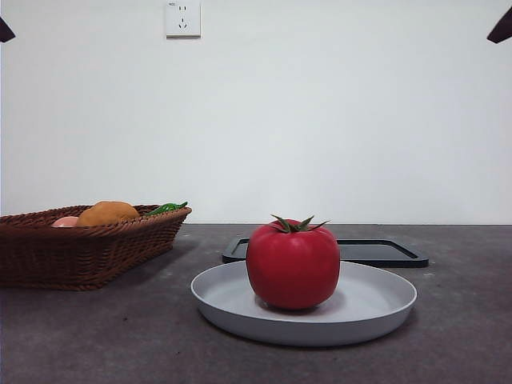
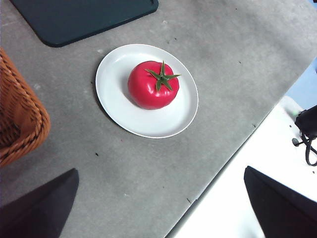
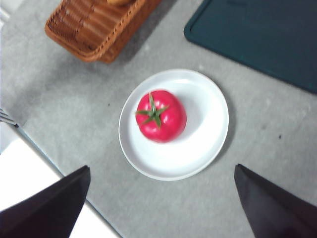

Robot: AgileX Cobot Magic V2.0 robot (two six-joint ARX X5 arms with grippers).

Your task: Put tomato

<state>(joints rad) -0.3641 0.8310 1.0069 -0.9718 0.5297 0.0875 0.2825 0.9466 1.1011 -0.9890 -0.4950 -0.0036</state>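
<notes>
Grey bench [image 1: 96, 336]. Wicker basket [image 1: 80, 248] at nine o'clock, holding an orange-brown fruit [image 1: 107, 213] and what may be a pink item, half hidden. Dark tray [image 1: 384, 253] at twelve, behind the white plate [image 1: 376, 308]. Tomato [image 1: 293, 264] upright on the plate, slightly off-centre. Left gripper [image 2: 161, 208] and right gripper [image 3: 163, 208] high above, jaws wide, empty. Placement not done; tomato still to be picked up.

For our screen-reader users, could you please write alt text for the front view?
A glossy red tomato with a green stem sits upright on a shallow white plate on a grey table. A dark tray lies behind the plate, and a wicker basket holding produce stands at the left.
</notes>
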